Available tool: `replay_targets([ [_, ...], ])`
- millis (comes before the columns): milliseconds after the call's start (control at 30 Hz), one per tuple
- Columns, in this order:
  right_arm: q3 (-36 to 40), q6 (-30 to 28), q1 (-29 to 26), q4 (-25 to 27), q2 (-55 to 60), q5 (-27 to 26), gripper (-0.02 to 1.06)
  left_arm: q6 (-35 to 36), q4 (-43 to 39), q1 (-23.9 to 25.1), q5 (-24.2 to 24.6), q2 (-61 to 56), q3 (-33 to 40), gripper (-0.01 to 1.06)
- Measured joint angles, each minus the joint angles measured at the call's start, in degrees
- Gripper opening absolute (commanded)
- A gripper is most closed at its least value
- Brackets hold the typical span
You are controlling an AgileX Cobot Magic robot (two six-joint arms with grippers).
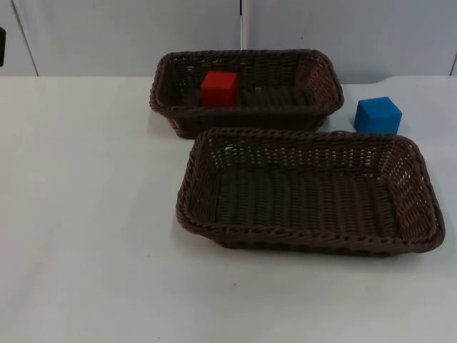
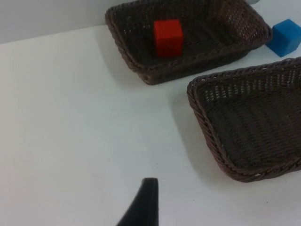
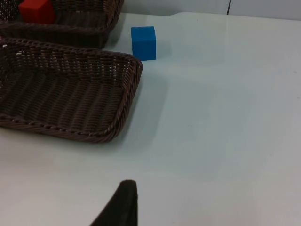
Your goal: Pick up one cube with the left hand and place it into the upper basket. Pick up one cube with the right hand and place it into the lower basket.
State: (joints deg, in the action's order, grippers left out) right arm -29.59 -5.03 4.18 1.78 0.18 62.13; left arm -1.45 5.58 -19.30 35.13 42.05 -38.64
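Observation:
A red cube sits inside the upper brown wicker basket, toward its left end. The lower basket stands in front of it with nothing inside. A blue cube rests on the table just behind the lower basket's right far corner. My left gripper hangs over bare table, left of both baskets. My right gripper hangs over bare table, to the right of the lower basket and nearer than the blue cube. Neither touches anything.
The white table runs back to the grey partition wall. The two baskets stand close together, the lower one's far rim almost against the upper one's near wall.

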Motion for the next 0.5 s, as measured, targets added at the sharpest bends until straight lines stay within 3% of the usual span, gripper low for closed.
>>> replay_targets([
  [500,0.0,0.0,0.0,0.0,0.0,0.0,1.05,0.0,0.0,0.0,0.0,0.0,0.0,0.87],
])
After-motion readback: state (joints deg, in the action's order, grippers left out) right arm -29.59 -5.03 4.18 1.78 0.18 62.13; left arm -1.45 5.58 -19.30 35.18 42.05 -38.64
